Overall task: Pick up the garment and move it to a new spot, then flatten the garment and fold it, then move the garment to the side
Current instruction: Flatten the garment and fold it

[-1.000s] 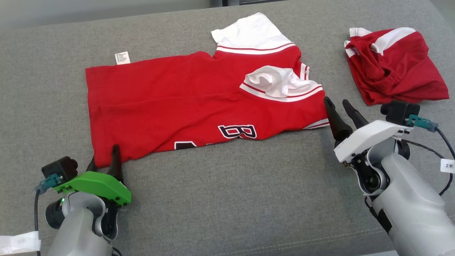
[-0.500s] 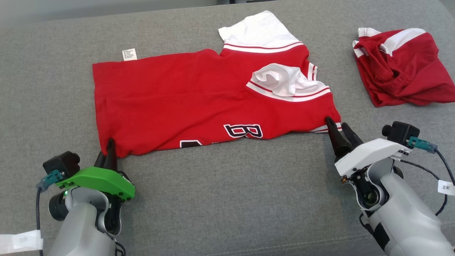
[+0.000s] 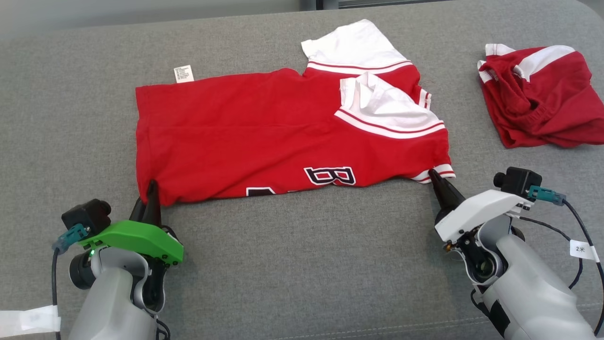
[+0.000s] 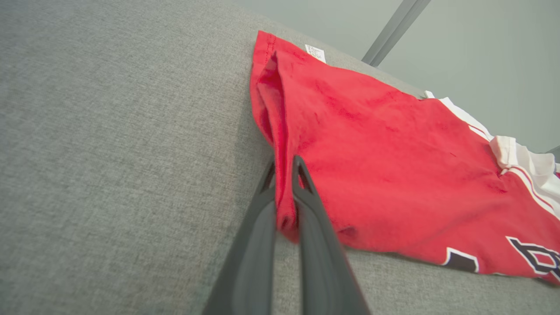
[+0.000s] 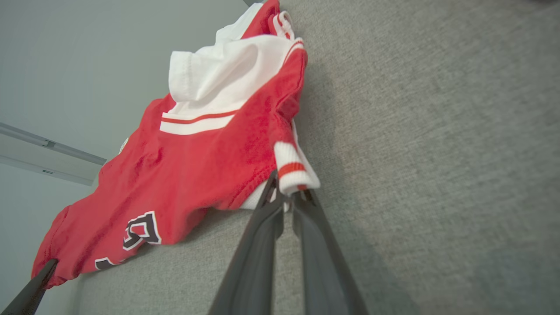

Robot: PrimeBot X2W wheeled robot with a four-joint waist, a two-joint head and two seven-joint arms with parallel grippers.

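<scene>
red jersey (image 3: 245,137) = light, floppy, will sag. left gripper (image 3: 151,188) jaws clamped on hem corner, right gripper (image 3: 432,176) jaws closing on striped rib trim. corners look like right holds imo.

Two red-and-white garments: spread garment (image 3: 264,137) at centre, crumpled garment (image 3: 542,104) at upper right. Two grippers: left gripper (image 3: 148,189) lower left, right gripper (image 3: 433,175) lower right. Two paper tags: left tag (image 3: 28,320), right tag (image 3: 583,250). One care label (image 3: 183,74), upper left. One grey cushion (image 3: 306,264).

Living space, grey upholstered couch (image 3: 302,264)
</scene>
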